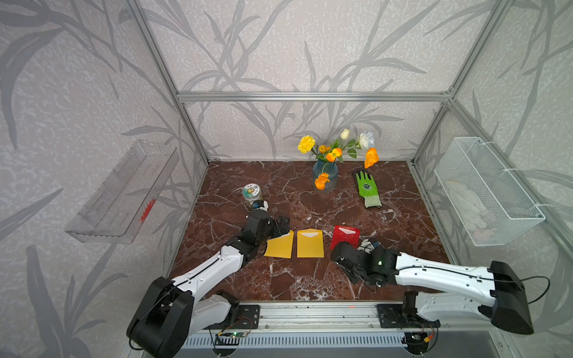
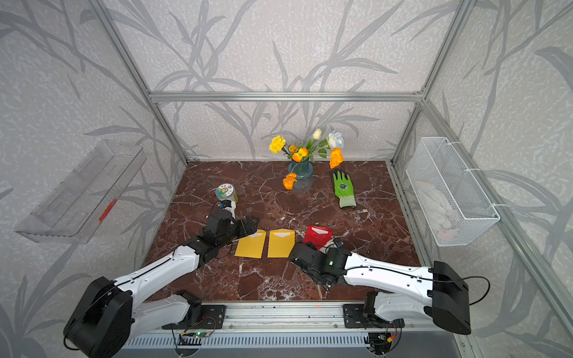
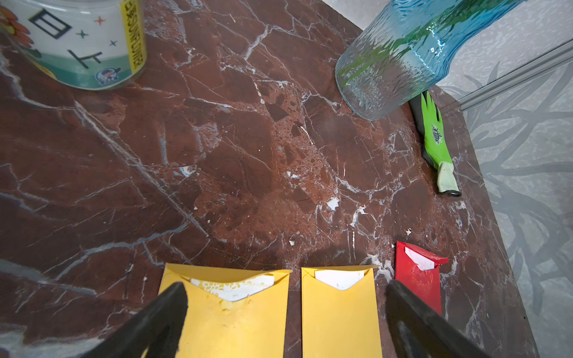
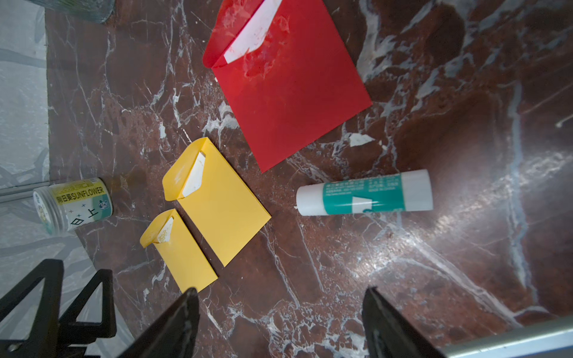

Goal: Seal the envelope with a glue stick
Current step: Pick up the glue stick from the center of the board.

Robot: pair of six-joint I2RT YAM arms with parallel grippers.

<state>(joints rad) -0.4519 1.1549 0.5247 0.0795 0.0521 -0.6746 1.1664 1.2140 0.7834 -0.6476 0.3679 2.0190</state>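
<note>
Now: the white glue stick with a teal label band [image 4: 364, 192] lies on its side on the brown marble desk [image 4: 465, 93], near the red paper envelope [image 4: 288, 93]. Its cap looks on.

Risk: the round tube will likely roll on slick stone if one finger lands first.

My right arm reaches low and the wrist is turned down. The right tool [image 4: 282, 322] is empty, jaws apart, short of the tube. My left tool [image 3: 285, 316] is spread wide and empty over the leftmost yellow paper envelope [image 3: 235, 316]. A dip there could skid it.
</note>
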